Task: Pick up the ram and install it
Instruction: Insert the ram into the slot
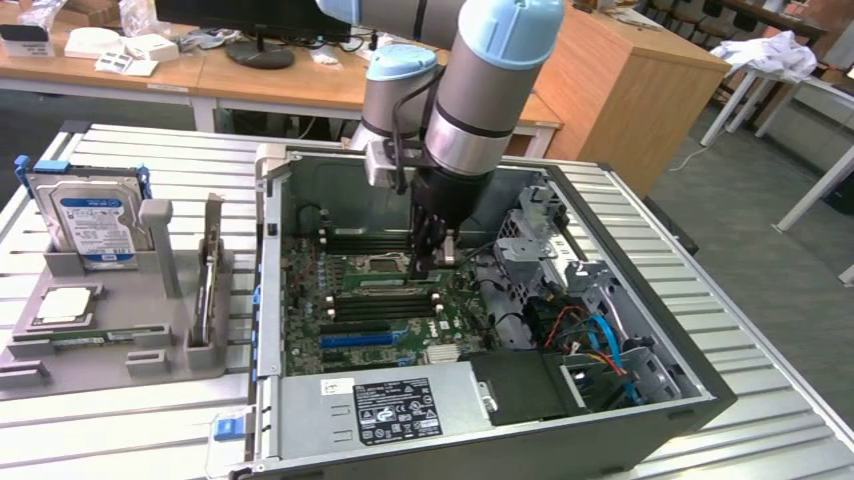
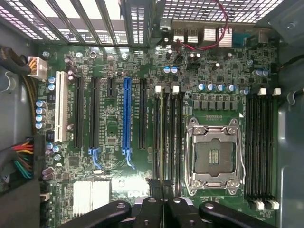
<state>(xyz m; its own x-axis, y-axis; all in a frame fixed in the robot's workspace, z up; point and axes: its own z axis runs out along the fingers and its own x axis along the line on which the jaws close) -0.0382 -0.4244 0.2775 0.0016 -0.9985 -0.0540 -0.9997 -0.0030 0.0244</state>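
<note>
The ram [image 1: 380,284] is a thin green stick held on edge above the black slots beside the CPU socket [image 1: 380,262] of the open computer's motherboard. In the wrist view I see the ram [image 2: 160,137] edge-on, lined up with the outermost slot of the bank, whose white clip [image 2: 158,89] sits at its far end. My gripper [image 1: 430,268] reaches down into the case at the ram's end on the exterior view's right. Its dark fingertips are shut together, and the gripper [image 2: 162,186] sits right over that end of the stick. They pinch it.
Neighbouring black slots [image 2: 172,137] stand empty beside the ram, with the metal CPU socket [image 2: 212,156] past them. Case walls [image 1: 267,300], a power supply [image 1: 387,405] and coloured cables [image 1: 601,340] hem the arm in. A hard drive [image 1: 94,215] stands in a grey fixture outside the case.
</note>
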